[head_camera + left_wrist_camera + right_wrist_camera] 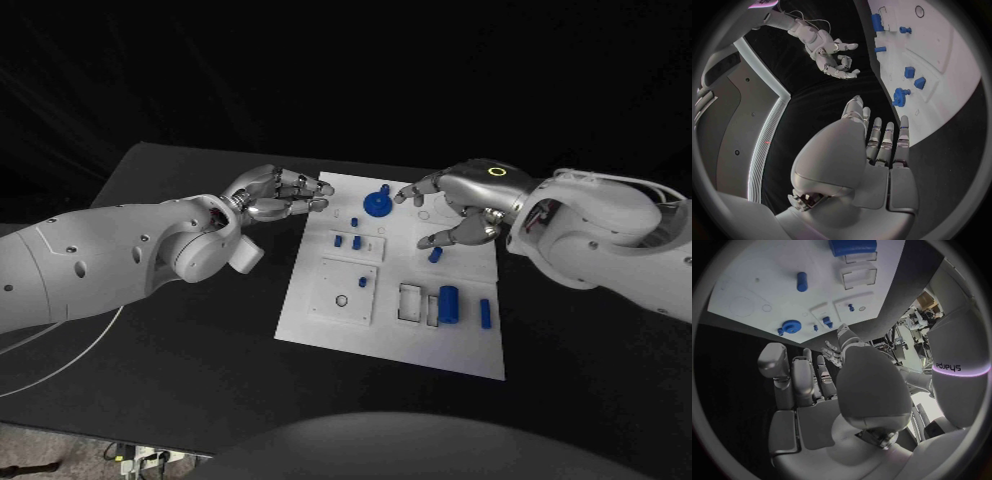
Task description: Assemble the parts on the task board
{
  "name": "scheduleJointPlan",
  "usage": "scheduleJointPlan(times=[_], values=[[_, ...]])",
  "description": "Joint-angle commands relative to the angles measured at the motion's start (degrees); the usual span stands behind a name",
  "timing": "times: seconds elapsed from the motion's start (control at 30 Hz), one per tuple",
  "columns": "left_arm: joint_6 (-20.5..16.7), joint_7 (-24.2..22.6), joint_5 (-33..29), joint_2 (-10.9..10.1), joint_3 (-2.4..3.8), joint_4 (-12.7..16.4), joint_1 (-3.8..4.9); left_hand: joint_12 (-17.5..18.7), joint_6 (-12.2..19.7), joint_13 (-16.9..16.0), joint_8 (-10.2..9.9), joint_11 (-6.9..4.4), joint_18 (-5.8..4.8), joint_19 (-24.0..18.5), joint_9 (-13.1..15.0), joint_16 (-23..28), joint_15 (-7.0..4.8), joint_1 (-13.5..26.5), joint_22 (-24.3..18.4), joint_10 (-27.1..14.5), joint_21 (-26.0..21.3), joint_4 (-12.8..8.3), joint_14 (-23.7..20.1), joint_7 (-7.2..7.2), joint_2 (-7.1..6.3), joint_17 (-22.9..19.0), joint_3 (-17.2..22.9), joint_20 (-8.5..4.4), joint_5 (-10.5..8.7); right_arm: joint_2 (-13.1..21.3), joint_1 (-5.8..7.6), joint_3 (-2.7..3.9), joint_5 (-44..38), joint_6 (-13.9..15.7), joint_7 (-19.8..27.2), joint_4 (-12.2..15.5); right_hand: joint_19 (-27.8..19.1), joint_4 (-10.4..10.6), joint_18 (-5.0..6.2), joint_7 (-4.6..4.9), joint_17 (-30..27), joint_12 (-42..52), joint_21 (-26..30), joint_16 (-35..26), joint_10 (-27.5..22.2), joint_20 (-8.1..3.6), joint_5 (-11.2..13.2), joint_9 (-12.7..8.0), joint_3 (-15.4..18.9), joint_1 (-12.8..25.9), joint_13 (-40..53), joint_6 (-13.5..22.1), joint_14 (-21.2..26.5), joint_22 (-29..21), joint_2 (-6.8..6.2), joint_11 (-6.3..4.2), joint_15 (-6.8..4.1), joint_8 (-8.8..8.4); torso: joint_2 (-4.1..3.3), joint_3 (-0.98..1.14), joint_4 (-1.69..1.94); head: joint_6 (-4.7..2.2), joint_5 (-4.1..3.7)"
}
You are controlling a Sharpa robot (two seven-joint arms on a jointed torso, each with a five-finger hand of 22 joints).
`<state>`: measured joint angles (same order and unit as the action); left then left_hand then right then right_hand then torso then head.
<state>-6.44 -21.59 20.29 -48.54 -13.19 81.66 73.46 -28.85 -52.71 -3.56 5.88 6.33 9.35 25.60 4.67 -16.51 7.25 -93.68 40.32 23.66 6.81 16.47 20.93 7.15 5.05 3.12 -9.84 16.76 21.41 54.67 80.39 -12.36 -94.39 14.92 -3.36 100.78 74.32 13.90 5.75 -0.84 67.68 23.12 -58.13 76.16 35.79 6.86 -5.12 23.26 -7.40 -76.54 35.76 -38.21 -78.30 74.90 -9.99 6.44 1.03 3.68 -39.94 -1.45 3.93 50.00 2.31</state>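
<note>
Black table (pixel 188 330), dark surroundings

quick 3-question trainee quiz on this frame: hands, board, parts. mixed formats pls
1. True or false: the left hand holds a blue part.
2. Which blue part lies nearest the board's far edge? A) round gear-like part B) tall cylinder C) small peg
3. Fill in: both hands hover near the far end of the white ____.

Key: 1 false; both it and the right hand hold nothing. 2 A. 3 task board.
</note>
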Motion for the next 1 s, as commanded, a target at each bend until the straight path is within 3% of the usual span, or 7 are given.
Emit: scheduleJointPlan(times=[0.03,0.2,0.3,0.47,0.6,0.8,1.0], values=[[-0.06,-0.91,-0.39,0.05,0.04,0.20,-0.01,0.32,0.22,0.00,-0.23,0.19,-0.68,0.38,-0.07,0.24,0.10,-0.59,-0.10,-0.41,0.40,0.06,-0.15,0.06,-0.05,0.04,-0.26,-0.08,0.32,1.61,0.61,-0.08,3.32,-2.90,0.70,-0.20,-0.13,1.97,0.47,0.57,-0.14,-0.89,0.35,-0.11,-0.59,0.34,-4.28,-0.60,0.20,-2.46,-1.47,-2.21,0.27,6.87,0.15,-0.01,0.00,0.91,-0.13,-0.09,-0.23,0.00,-0.79],[0.15,-1.09,-0.40,0.17,0.04,0.14,-0.16,0.32,0.23,0.00,-0.23,0.19,-0.69,0.39,-0.07,0.21,0.10,-0.60,-0.11,-0.42,0.40,0.06,-0.11,0.06,-0.04,0.05,-0.27,-0.08,0.33,3.06,0.58,-0.14,3.72,-4.65,-0.09,-2.17,0.01,1.25,0.43,1.16,0.04,-1.21,0.31,0.27,0.16,0.43,-12.27,-0.63,-0.57,-4.56,-2.95,-5.11,0.17,6.94,1.51,0.13,0.05,1.80,-0.16,0.01,-0.27,0.00,-1.60],[0.14,-1.36,-0.40,0.23,0.04,0.15,-0.24,0.32,0.23,0.00,-0.23,0.19,-0.69,0.39,-0.07,0.19,0.10,-0.60,-0.12,-0.42,0.40,0.06,-0.09,0.06,-0.04,0.05,-0.27,-0.08,0.33,2.98,-0.40,-0.17,3.53,-5.10,-0.17,-3.35,0.28,0.48,0.37,1.23,0.28,-1.01,-0.14,0.54,1.00,0.39,-15.03,-0.62,-0.93,-5.00,-3.39,-5.77,0.00,7.06,1.95,0.13,0.05,1.87,-0.11,-0.03,-0.32,0.00,-1.62],[0.01,-2.11,-0.41,0.25,0.04,0.17,-0.46,0.33,0.24,-0.01,-0.23,0.20,-0.69,0.46,-0.07,-0.01,0.10,-0.67,-0.15,-0.43,0.43,0.06,0.19,0.05,0.07,0.10,-0.26,-0.09,0.37,1.43,-2.81,-0.19,3.15,-4.83,0.21,-5.99,1.05,-0.15,0.17,1.86,1.00,0.03,-1.39,1.21,3.54,0.27,-15.59,-0.52,-1.12,-4.65,-3.67,-7.20,-0.68,7.36,2.34,-0.04,-0.09,2.18,-0.09,0.08,-0.21,0.00,-1.78],[-0.19,-2.65,-0.41,0.17,0.04,0.32,-0.59,0.33,0.24,-0.01,-0.23,0.20,-0.69,0.47,-0.08,-0.05,0.10,-0.69,-0.16,-0.43,0.43,0.06,0.26,0.05,0.10,0.11,-0.25,-0.09,0.38,0.09,-4.66,-0.18,2.96,-4.35,0.61,-7.96,1.83,-0.51,-0.04,2.82,1.67,0.93,-2.60,1.81,6.19,0.16,-14.67,-0.53,-1.13,-3.96,-3.95,-7.74,-1.40,7.63,2.42,-0.23,-0.22,2.06,-0.05,0.04,0.01,0.00,-1.69],[-0.44,-3.25,-0.41,-0.22,0.04,0.55,-0.68,0.32,0.23,-0.03,-0.22,0.21,-0.70,0.55,-0.07,-0.23,0.10,-0.81,-0.21,-0.41,0.46,0.04,0.54,0.04,0.19,0.16,-0.24,-0.10,0.40,-1.63,-6.57,-0.18,2.86,-3.10,1.50,-10.08,2.13,-0.45,-0.11,4.34,1.85,1.91,-3.03,2.02,8.09,0.07,-11.62,-0.33,-0.53,-2.62,-3.81,-8.07,-1.74,7.70,2.24,-0.52,-0.28,1.93,0.02,0.08,-0.18,0.00,-1.26],[-0.43,-3.34,-0.41,-0.44,0.04,0.67,-0.72,0.30,0.20,-0.04,-0.20,0.21,-0.71,0.60,-0.07,-0.31,0.07,-0.88,-0.24,-0.37,0.48,0.02,0.67,0.03,0.23,0.18,-0.24,-0.10,0.42,-2.77,-7.47,-0.17,2.68,-2.80,1.92,-10.85,2.24,-0.98,-0.12,4.77,1.93,2.99,-3.17,2.14,8.87,0.00,-11.44,0.64,-0.54,-2.70,-3.14,-9.70,-1.88,7.72,2.45,-0.74,-0.35,2.84,-0.03,0.07,-0.07,0.00,-1.26]])
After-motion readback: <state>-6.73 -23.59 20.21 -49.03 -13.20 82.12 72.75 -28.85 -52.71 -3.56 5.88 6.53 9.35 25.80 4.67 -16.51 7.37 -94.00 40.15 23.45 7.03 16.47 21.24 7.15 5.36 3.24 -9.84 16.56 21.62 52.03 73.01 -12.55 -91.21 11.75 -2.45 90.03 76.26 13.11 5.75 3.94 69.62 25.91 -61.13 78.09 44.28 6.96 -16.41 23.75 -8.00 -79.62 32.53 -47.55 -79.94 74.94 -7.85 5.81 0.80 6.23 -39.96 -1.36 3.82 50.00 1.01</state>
